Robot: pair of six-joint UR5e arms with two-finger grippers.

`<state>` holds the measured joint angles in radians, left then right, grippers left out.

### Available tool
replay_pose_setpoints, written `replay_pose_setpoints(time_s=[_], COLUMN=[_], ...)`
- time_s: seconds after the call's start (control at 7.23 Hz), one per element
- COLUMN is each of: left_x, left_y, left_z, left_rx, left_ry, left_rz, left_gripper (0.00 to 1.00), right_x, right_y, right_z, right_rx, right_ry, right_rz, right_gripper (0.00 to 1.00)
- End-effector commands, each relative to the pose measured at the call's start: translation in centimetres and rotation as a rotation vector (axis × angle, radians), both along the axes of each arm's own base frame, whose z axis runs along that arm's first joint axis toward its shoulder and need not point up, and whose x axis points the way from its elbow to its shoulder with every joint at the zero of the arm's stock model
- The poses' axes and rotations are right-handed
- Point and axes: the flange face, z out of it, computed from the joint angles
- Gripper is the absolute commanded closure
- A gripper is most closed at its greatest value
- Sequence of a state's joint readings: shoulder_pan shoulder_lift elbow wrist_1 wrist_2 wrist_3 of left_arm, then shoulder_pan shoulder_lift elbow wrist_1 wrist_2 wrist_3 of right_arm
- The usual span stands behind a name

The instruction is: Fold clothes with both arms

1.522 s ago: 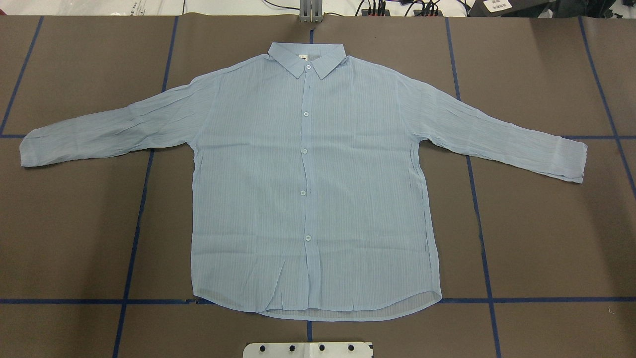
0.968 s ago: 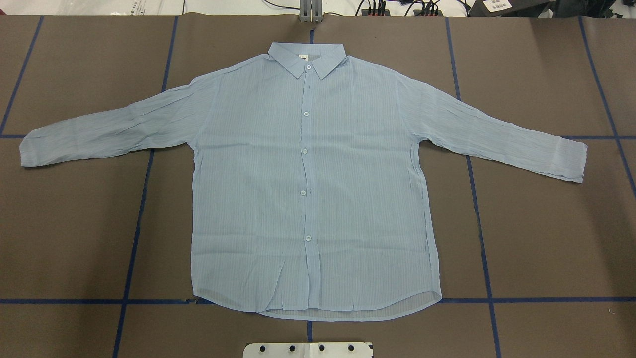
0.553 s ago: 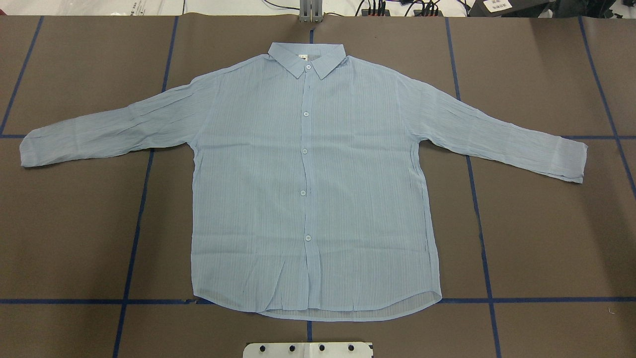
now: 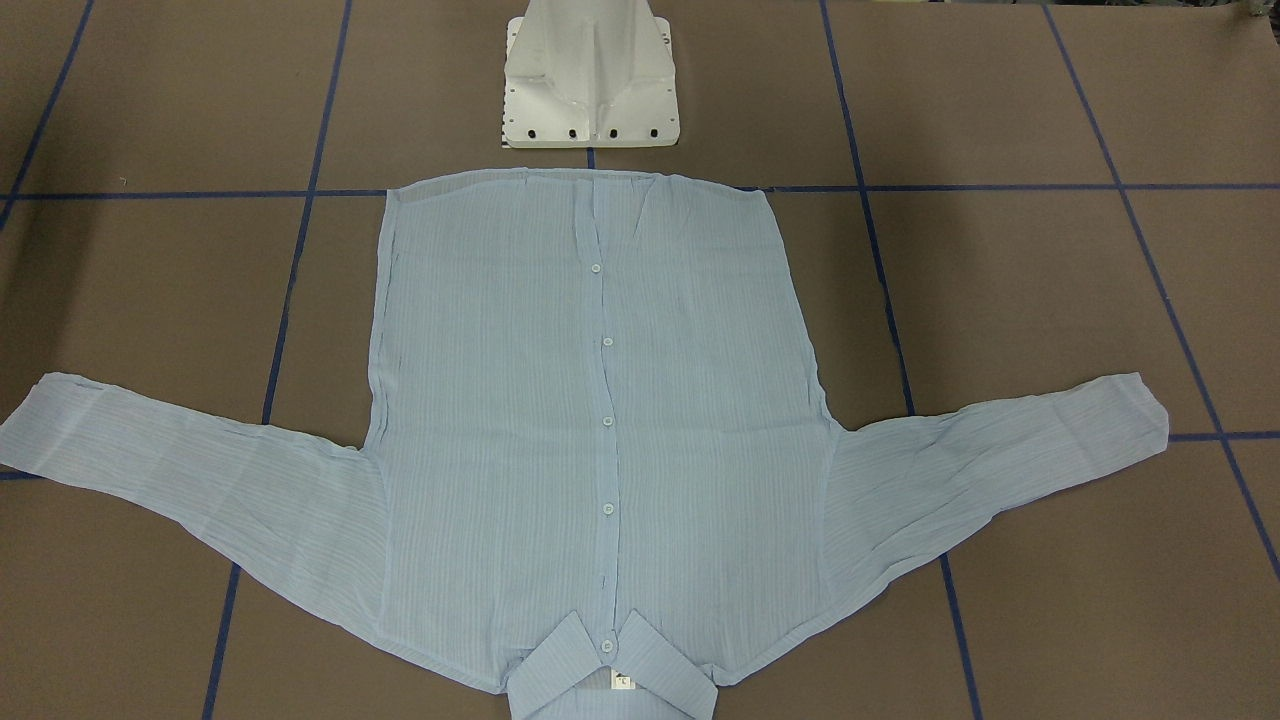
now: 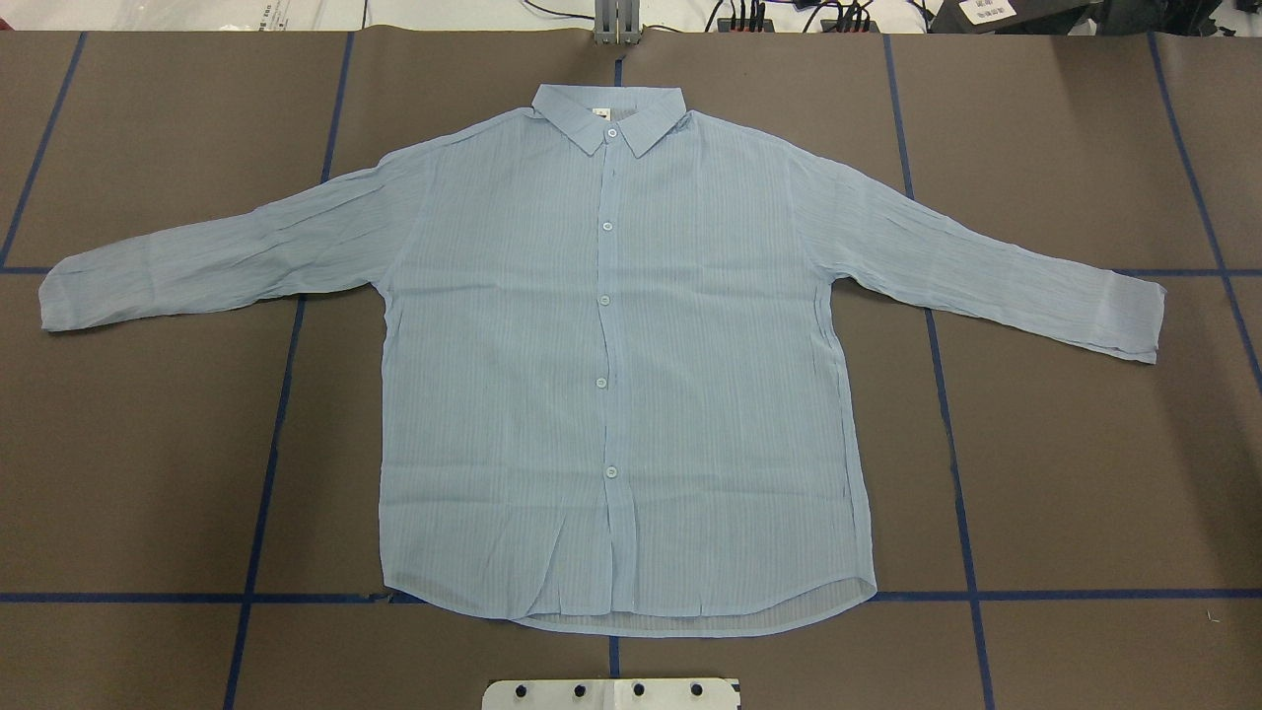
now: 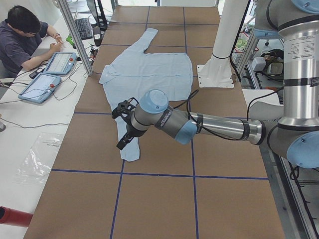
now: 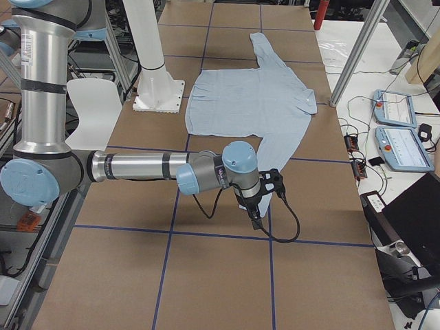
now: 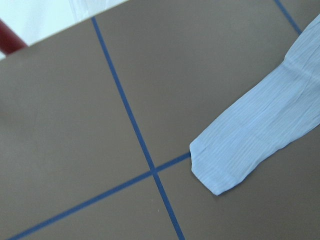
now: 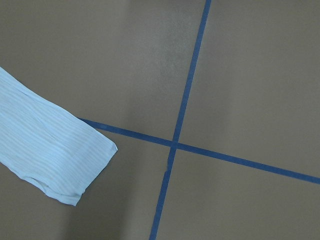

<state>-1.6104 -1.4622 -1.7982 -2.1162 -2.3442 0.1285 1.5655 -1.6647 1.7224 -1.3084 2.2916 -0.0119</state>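
Shirt [image 5: 611, 375] under left gripper [image 6: 123, 140], right gripper [image 7: 256, 216]

site: robotics lab | signs: right arm [image 7: 137, 166], white pedestal [image 4: 590, 80], brown-papered table [image 5: 1085, 444] gridded in blue tape [image 5: 148, 597], teach pendants [image 7: 394, 108], aluminium frame post [image 7: 359, 51], person [image 6: 22, 42] at side desk [image 6: 15, 124]

Overhead and front views face oppositely, sharing the shirt [image 5: 710, 345].
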Motion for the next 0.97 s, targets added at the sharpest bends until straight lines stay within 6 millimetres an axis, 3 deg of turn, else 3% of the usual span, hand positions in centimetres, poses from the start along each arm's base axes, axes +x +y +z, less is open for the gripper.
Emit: replay_pose_setpoints(time_s=[0.0,0.28,0.41,0.69,0.83], left_x=[0.0,0.0,0.0,0.0,0.1], left_y=[-0.3,-0.1,-0.1,0.1,0.2], left_z=[0.5,0.7,0.8,0.7,0.8], left_rx=[0.031,0.028,0.028,0.030,0.030], left_ry=[0.008,0.008,0.008,0.008,0.018], left_rz=[-0.009,-0.007,-0.007,-0.007,0.003], left_gripper=[0.00,0.00,0.00,0.00,0.00], right_x=[-1.9,-10.3,-13.8,-18.2,-19.2], right_y=[-0.8,-1.1,-0.9,-0.4,0.1], right_z=[-1.4,-2.8,-1.7,2.2,3.4], right_rx=[-0.041,-0.098,-0.114,-0.105,-0.120], right_ry=[-0.060,-0.162,-0.175,-0.168,-0.195], right_rz=[0.108,0.260,0.294,0.349,0.364], right_gripper=[0.00,0.00,0.00,0.04,0.08])
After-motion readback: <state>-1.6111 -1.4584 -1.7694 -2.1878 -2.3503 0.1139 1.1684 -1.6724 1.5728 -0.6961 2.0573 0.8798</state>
